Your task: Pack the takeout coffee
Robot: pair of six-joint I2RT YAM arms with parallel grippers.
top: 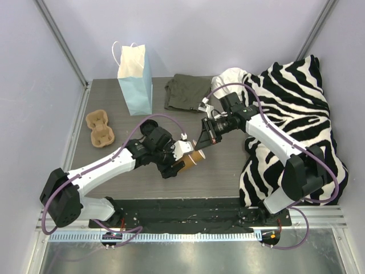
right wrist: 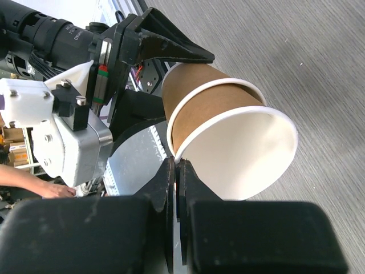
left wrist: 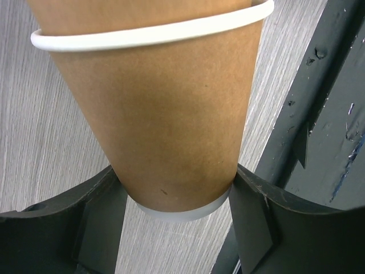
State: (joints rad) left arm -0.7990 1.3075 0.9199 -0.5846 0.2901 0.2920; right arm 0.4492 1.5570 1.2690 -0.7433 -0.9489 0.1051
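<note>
Top external view: at the centre of the tabletop (top: 219,171) the left pincer (top: 183,164) holds two tan paper cups stacked one inside the other, tilted and raised off the surface, mouths pointing toward 1 o'clock. The right pincer (top: 202,145) meets them from 1 o'clock.

Left wrist view: the left pincer's fingers (left wrist: 97,220) are clamped on the outer cup (left wrist: 171,125) just above its white base, one on each side. The inner cup (left wrist: 142,11) sticks out past the outer one's white rim.

Right wrist view: the inner cup (right wrist: 239,154) shows an open mouth with a white inside. A band of its tan wall stands clear of the outer cup's rim. The right pincer's fingers (right wrist: 165,182) are pressed nearly together on the inner cup's rim at 9 o'clock of its mouth. Both cups have open tops, so I cannot tell which one is the takeout coffee.

Around the tabletop, a blue paper bag (top: 137,85) stands upright at 11 o'clock. A brown pulp carrier (top: 100,127) lies at 9 o'clock near the left edge. An olive cloth (top: 187,91) lies at 12 o'clock, just beside the bag. A zebra-striped blanket (top: 296,108) is heaped from 1 to 4 o'clock, under the right arm.
</note>
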